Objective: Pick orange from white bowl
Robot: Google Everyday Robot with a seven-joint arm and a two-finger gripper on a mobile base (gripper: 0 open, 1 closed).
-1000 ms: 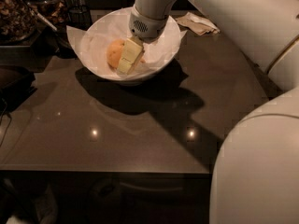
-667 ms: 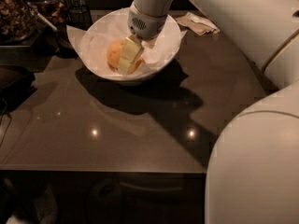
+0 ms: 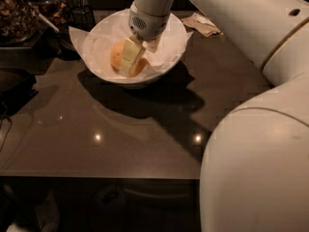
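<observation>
The orange (image 3: 116, 56) lies inside the white bowl (image 3: 170, 41), left of its middle, on crinkled white paper whose corners stick out over the rim. The bowl stands at the back of the dark table. My gripper (image 3: 130, 65) reaches down from above into the bowl and sits right against the orange, covering its right half. My arm hides the back part of the bowl.
A crumpled brown napkin (image 3: 203, 24) lies on the table right of the bowl. Dark containers with food (image 3: 17, 13) and a dark tray (image 3: 14, 83) stand at the left edge. The table's front edge (image 3: 96, 177) runs near the bottom. My white arm body fills the right side.
My gripper has shifted very slightly left over the orange. The orange and the bowl have not moved.
</observation>
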